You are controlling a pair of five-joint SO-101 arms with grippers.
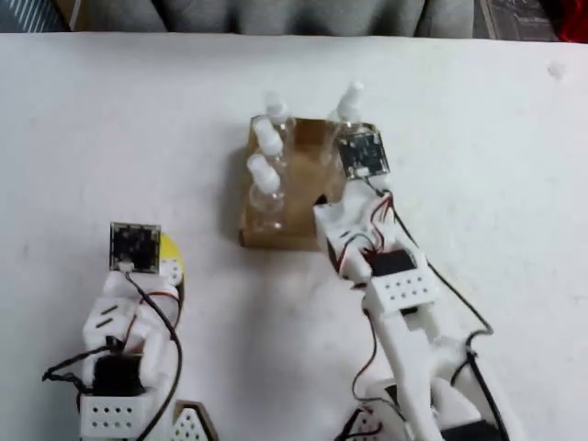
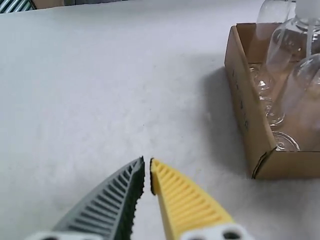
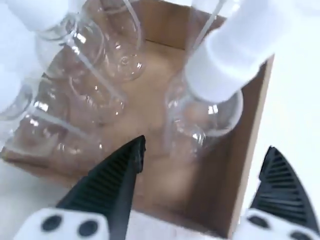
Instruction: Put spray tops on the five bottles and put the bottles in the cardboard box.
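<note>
The cardboard box [image 1: 287, 230] sits mid-table with clear bottles standing in it. Three bottles with white spray tops [image 1: 267, 140] line its left side. Another capped bottle [image 1: 346, 112] stands at its right side. My right gripper [image 3: 205, 147] hovers open over the box [image 3: 251, 150], its black fingers [image 3: 117, 175] on either side of that bottle [image 3: 212, 105] without touching it. My left gripper [image 2: 147, 170] is shut and empty, low over the bare table to the left of the box [image 2: 248, 117].
The right arm [image 1: 395, 285] stretches from the front edge up to the box. The left arm [image 1: 124, 349] stays at the front left. The white tabletop [image 1: 478, 138] lies open around the box. White perforated robot parts sit at the front edge.
</note>
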